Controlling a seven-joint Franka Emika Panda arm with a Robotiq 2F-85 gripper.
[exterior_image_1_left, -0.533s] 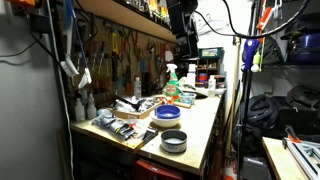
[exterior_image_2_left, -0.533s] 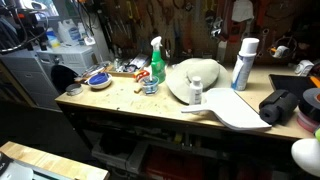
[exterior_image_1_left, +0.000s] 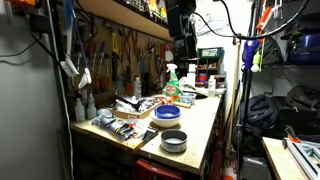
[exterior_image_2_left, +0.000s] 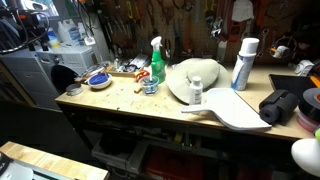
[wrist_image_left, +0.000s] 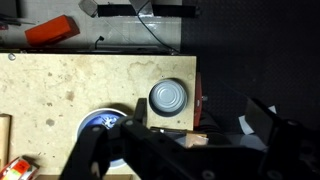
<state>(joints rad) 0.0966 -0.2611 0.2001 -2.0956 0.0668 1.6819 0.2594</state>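
1 tin (wrist_image_left: 168, 100), round with a silver top, sits at the centre of the wrist view, on the worktop (wrist_image_left: 60, 85) and close to its right edge. In an exterior view the claw (exterior_image_1_left: 185, 52) hangs from the arm (exterior_image_1_left: 180, 20) at upper centre, high above the worktop and clear of every item. Claw opening: fully open. 1 blue bowl (wrist_image_left: 100, 124) lies just beside the tin, to its lower left in the wrist view, partly hidden by dark robot parts along the bottom edge. 1 red tool (wrist_image_left: 50, 32) lies in the upper left corner, well apart from the tin. 1 green spray bottle (exterior_image_2_left: 156, 62) stands upright at mid-worktop, right of the bowl in that frame.
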